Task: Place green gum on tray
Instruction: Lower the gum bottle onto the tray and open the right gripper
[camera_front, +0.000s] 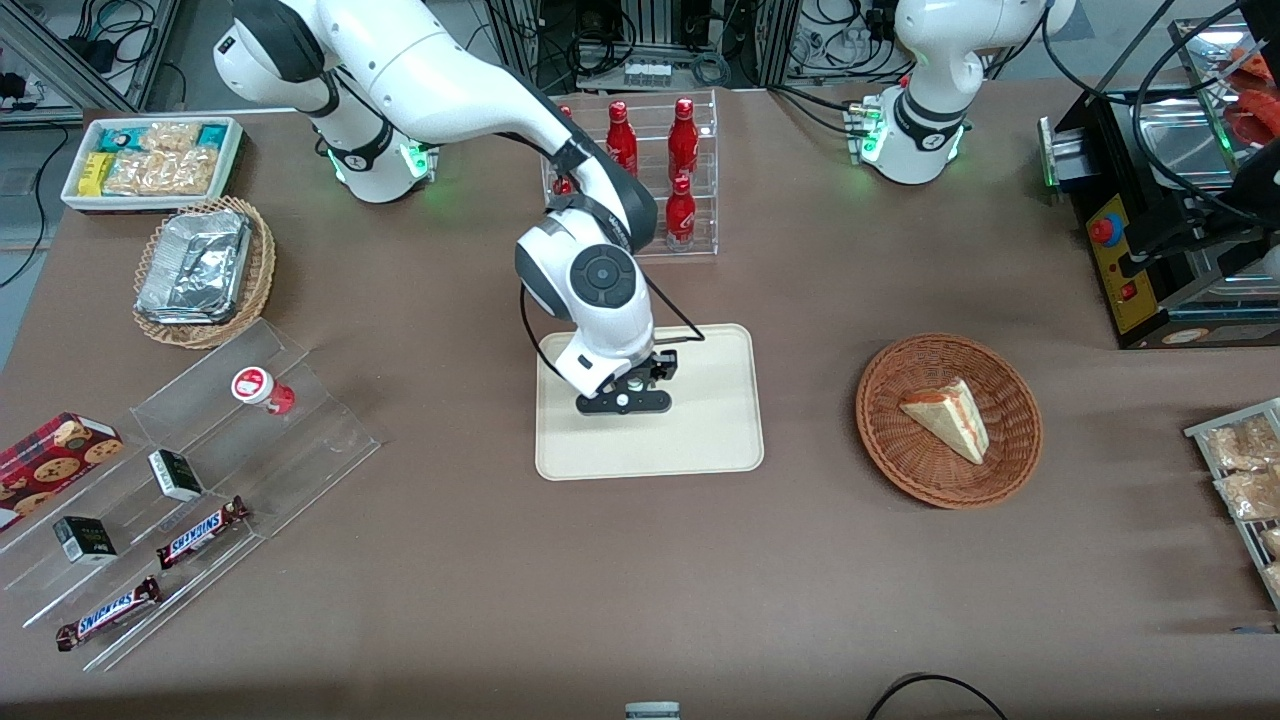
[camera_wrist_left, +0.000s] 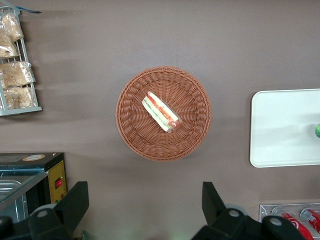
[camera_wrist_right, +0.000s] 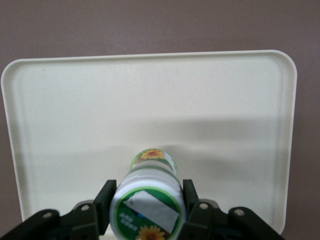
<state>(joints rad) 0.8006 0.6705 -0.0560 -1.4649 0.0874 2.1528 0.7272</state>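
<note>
My right gripper (camera_front: 625, 400) hangs low over the middle of the cream-beige tray (camera_front: 700, 440). In the right wrist view the gripper (camera_wrist_right: 148, 194) is shut on the green gum (camera_wrist_right: 147, 210). The gum is a small bottle with a white lid bearing a green sunflower mark and a green-yellow body. One finger presses on each side of its lid. The bottle stands upright over the tray (camera_wrist_right: 75, 100); I cannot tell whether its base touches the surface. In the front view the gripper hides the gum. A green sliver (camera_wrist_left: 318, 131) shows over the tray (camera_wrist_left: 280, 150) in the left wrist view.
A red-lidded gum bottle (camera_front: 262, 388) stands on the clear stepped stand (camera_front: 200, 470) with Snickers bars, toward the working arm's end. A rack of red bottles (camera_front: 650, 170) stands farther from the front camera than the tray. A wicker basket (camera_front: 890, 440) with a sandwich lies toward the parked arm's end.
</note>
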